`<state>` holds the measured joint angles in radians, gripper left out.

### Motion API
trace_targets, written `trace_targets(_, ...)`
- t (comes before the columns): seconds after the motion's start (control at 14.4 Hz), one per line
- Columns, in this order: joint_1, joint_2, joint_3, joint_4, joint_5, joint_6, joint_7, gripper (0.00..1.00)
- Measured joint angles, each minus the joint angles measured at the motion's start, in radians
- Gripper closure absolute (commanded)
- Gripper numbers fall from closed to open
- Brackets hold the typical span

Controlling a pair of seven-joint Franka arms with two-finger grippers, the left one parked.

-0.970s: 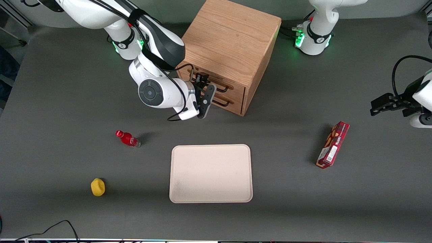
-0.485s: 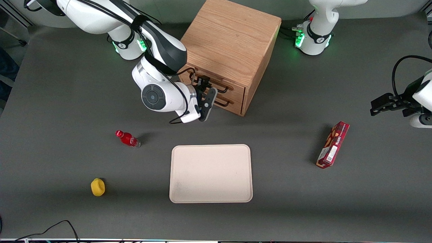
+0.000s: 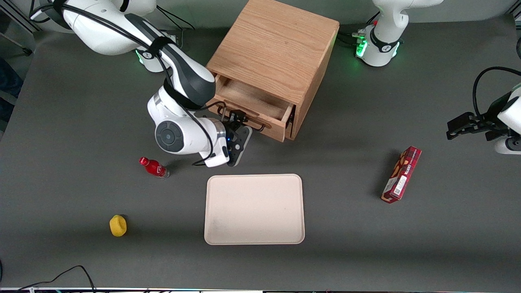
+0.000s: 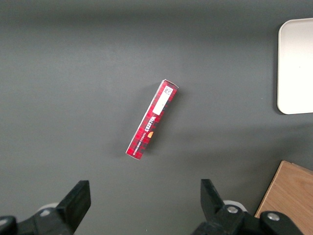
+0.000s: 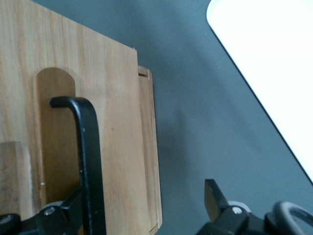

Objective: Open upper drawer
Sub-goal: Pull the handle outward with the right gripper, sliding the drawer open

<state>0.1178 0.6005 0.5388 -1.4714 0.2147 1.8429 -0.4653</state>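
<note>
upper drawer [image 3: 260, 106] out toward tray [image 3: 254, 209], gripper [image 3: 237, 121] on handle

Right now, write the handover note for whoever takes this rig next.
Gripper: at the upper drawer's black handle, one finger on each side of the bar; it is open and does not clamp the bar.
Upper drawer: pulled partway out of the cabinet, its inside showing and apparently empty.
Done: drawer slid open.
Left: pull further if a full opening is wanted, then back the arm away.
</note>
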Motion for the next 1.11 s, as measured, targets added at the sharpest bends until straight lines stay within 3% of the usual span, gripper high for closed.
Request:
trace_targets(0.69,0.001,0.125,-0.026,0.214,-0.078,-0.071,-0.014,0.0)
trace_targets(1.11,0.0,0.152,-0.101,0.283,-0.085,-0.081,-0.111,0.0)
